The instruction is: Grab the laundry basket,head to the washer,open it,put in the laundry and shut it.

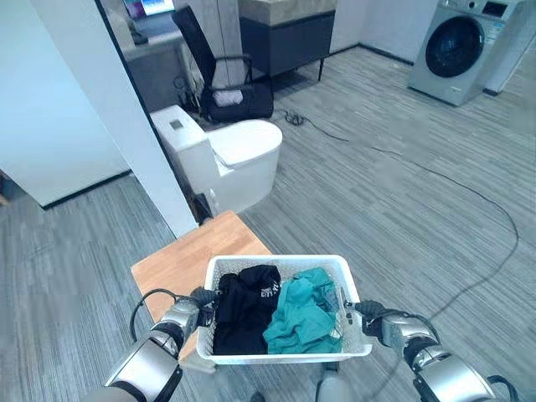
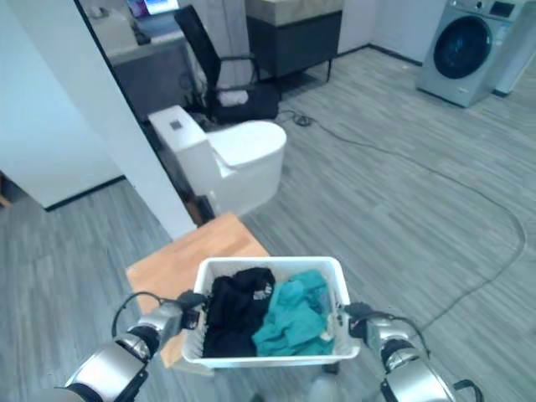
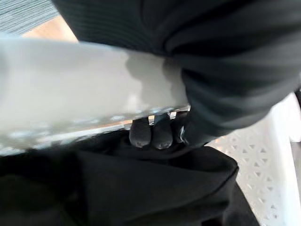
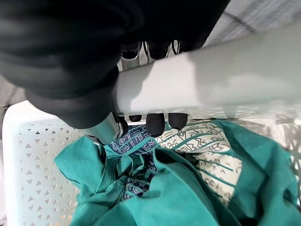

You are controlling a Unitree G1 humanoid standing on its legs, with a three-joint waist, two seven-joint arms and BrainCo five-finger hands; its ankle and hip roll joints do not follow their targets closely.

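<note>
Here, one white laundry basket (image 1: 285,356) is being held up in front of the robot, partly over one low wooden table (image 1: 180,260). The left hand (image 1: 203,301) is curling its fingertips (image 3: 153,134) under the basket's left rim, and the right hand (image 1: 366,317) is wrapping its fingertips (image 4: 155,123) round the right rim. Inside the basket, two pieces of laundry are lying side by side: one black garment (image 1: 244,308) on the left and one teal garment (image 1: 303,316) on the right, touching each other. The floor (image 1: 394,193) is grey plank-patterned. Beyond the table one white toilet (image 1: 226,155) is standing beside a white wall panel (image 1: 117,109). Further back one black office chair (image 1: 216,71) is sitting before one dark cabinet (image 1: 285,38). One washer (image 1: 456,46), its round door closed, is standing at the far right, well apart from the basket.
</note>
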